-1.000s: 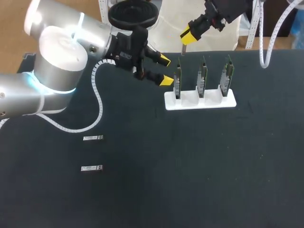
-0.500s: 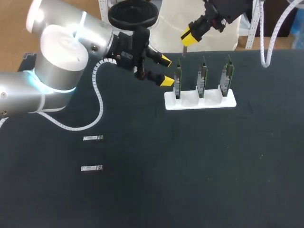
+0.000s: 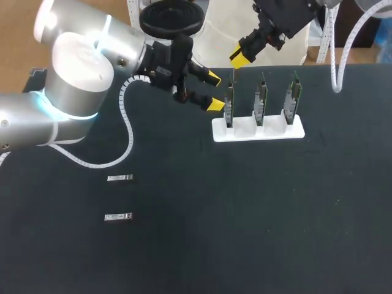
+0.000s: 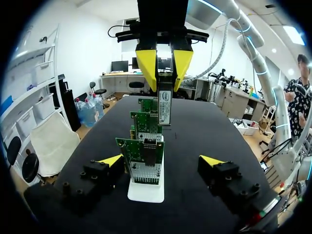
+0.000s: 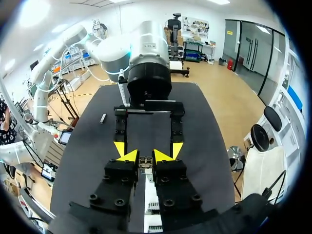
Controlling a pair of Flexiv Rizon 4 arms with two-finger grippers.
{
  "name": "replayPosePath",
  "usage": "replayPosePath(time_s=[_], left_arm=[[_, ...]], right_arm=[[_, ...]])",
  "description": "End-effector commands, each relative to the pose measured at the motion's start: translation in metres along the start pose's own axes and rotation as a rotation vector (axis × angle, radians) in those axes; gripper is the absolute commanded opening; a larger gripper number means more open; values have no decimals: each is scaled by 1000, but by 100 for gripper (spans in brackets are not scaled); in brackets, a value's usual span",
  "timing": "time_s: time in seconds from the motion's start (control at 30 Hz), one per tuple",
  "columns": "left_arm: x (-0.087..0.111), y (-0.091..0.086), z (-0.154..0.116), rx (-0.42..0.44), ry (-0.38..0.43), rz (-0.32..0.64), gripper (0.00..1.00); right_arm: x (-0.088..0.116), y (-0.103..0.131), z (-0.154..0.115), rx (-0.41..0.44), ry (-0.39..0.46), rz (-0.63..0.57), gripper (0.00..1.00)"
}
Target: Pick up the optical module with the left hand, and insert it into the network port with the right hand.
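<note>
**What the three views are keeping out of sight**

In the left wrist view, the fingers point(image 4: 146, 66) of the right gripper point(image 4: 164, 87) are covering the upper end of the optical module point(image 4: 165, 107). The nearest card point(image 4: 141, 158) is hiding much of the cards behind it and most of the white holder point(image 4: 145, 194).

In the right wrist view, that gripper's own fingers are hiding all but the module's end, and most of the holder beneath.

In the head view, the top edge is cutting off the right arm point(image 3: 288, 15) and the left edge the left arm point(image 3: 24, 125). The held module is too thin to make out, and the two spare modules point(image 3: 119, 177) are too small to detail.
</note>
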State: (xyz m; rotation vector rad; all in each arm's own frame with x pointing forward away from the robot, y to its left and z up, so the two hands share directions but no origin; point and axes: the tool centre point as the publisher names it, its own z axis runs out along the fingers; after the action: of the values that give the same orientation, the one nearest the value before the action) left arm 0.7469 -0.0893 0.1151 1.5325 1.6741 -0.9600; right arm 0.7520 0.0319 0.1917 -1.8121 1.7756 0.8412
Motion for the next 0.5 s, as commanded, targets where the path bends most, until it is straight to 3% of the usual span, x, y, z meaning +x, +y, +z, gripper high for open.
replayPosePath(time_s=[0.03, 0.5], left_arm=[[-1, 1, 0, 2, 4, -1, 100], [-1, 1, 0, 2, 4, -1, 100]], right_arm=[[-1, -5, 4, -9, 13, -1, 0], [2, -13, 13, -26, 44, -3, 0]])
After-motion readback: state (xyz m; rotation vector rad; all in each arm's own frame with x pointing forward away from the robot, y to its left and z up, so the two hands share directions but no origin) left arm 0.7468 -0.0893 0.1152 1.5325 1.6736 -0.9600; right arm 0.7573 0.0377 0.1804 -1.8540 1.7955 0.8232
